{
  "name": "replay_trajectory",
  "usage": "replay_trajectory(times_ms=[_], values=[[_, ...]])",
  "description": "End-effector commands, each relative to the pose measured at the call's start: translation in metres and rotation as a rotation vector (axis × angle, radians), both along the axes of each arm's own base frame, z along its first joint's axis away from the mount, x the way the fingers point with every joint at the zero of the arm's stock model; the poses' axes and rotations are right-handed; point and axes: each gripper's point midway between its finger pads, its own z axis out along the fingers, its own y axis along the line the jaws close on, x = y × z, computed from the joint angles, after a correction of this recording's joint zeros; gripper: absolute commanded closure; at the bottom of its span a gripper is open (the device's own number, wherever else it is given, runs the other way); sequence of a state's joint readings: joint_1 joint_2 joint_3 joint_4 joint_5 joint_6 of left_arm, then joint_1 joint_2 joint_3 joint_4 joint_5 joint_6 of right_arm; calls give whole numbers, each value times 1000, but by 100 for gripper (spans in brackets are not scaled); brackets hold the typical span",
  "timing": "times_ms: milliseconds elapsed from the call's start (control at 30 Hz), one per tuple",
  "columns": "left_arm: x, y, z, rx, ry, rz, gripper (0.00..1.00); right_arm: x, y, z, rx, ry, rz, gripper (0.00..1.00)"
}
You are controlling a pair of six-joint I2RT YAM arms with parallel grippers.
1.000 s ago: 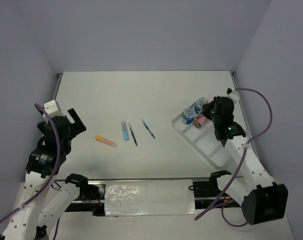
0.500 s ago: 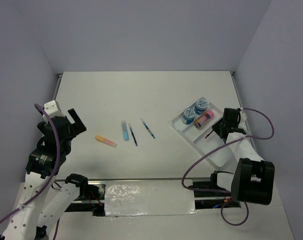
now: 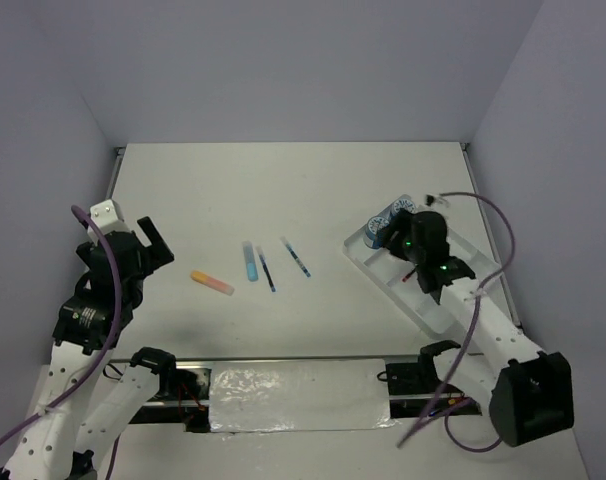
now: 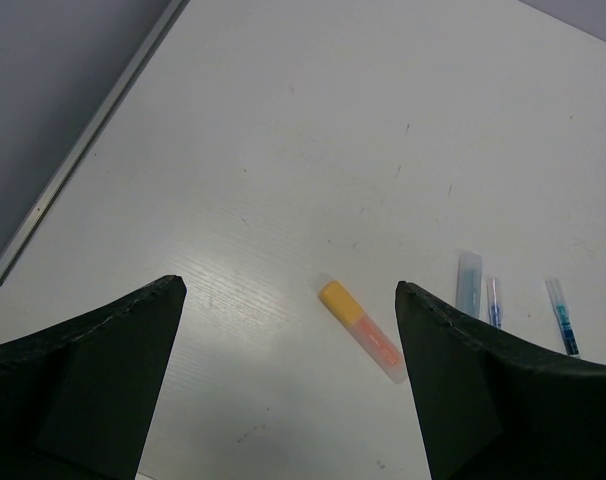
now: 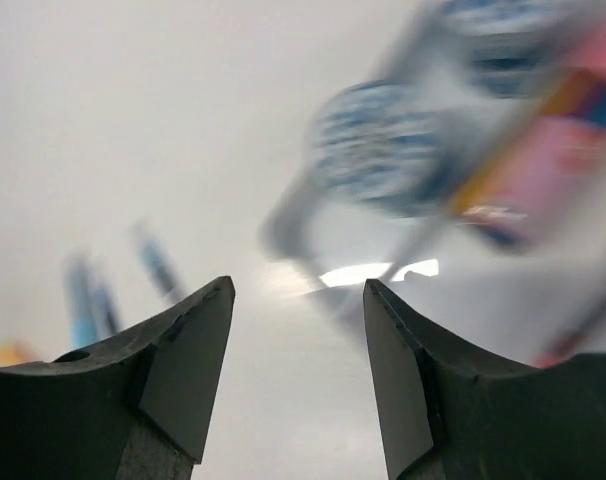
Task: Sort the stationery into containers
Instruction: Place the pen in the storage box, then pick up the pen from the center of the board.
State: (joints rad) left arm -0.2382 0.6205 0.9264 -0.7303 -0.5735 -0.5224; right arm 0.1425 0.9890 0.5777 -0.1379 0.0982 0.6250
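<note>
On the right of the white counter [image 3: 283, 190], the white plastic tray [image 3: 430, 308] lies at a slant. The right arm's wrist covers its far end, so the top view shows only two blue-white patterned tubs [image 3: 380, 225] and a thin red pen [image 3: 410, 277] in a long compartment. The right wrist view, though blurred, also shows a stubby pink-orange marker [image 5: 558, 150]. The right gripper [image 5: 298, 290] is parted, with nothing between its jaws.

The left wrist view shows the loose items best. A translucent yellow-orange stick [image 4: 360, 330] with an opaque yellow cap, a light-blue stick [image 4: 468, 285] and two slim blue pens [image 4: 493, 302] [image 4: 561, 316] lie mid-counter. The left gripper [image 4: 288, 290] gapes wide and empty above the counter.
</note>
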Motion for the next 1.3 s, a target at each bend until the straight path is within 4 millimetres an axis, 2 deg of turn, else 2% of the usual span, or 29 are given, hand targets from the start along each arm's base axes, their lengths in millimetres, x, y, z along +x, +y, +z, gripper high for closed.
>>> replay_trajectory(times_ms=[0,67,100,133,167,200,233,267,300,333,367,400,433,500,567,833,933,967,1000,1033,1133,1167,1200,1233,1267], values=[[7,-1,6,7,-31,-5,1,-6,108,38,-128,-99,369,38],[7,-1,4,9,-22,-3,1,-4,143,24,-246,-25,477,40],[7,-1,4,10,-22,-1,1,-12,164,-7,-331,67,573,47],[7,-1,4,9,-23,-5,1,-5,180,0,-347,59,604,50],[8,-1,4,9,-20,-6,1,-4,189,-9,-371,88,630,52],[8,-1,4,10,-18,-6,1,-3,197,-36,-417,154,669,54],[8,-2,2,10,-12,-8,1,1,210,-32,-428,161,694,54],[8,-2,2,12,-10,-8,1,3,216,-39,-446,183,712,54],[9,-2,2,11,-9,-9,1,4,220,-57,-487,226,739,53],[9,-3,2,11,-10,-12,1,11,229,-50,-491,215,746,53],[9,-3,1,11,-9,-14,1,12,234,-54,-497,222,762,52],[9,-3,2,10,-12,-16,1,13,239,-67,-508,247,796,52],[9,-3,2,10,-14,-16,1,17,245,-64,-507,246,806,52],[9,-3,2,11,-13,-18,1,17,251,-79,-529,278,835,52],[9,-4,3,9,-15,-23,1,17,260,-81,-523,277,864,52],[9,-5,3,8,-18,-29,1,25,267,-108,-568,329,877,52],[9,-5,4,8,-20,-29,1,26,265,-119,-581,365,872,64],[9,-5,3,8,-18,-29,1,25,265,-121,-575,377,872,72],[9,-5,3,8,-18,-29,1,22,265,-122,-573,385,876,78],[9,-5,3,8,-18,-31,1,20,265,-121,-560,387,875,87],[9,-5,3,9,-18,-31,1,12,264,-97,-496,338,862,100],[9,-5,3,8,-18,-29,1,13,264,-49,-410,222,825,100],[9,-5,3,9,-17,-29,1,4,256,-46,-329,179,820,100],[9,-5,3,10,-18,-31,1,11,238,-30,-212,147,734,100],[8,-5,4,9,-21,-28,1,3,217,4,-106,25,681,100]])
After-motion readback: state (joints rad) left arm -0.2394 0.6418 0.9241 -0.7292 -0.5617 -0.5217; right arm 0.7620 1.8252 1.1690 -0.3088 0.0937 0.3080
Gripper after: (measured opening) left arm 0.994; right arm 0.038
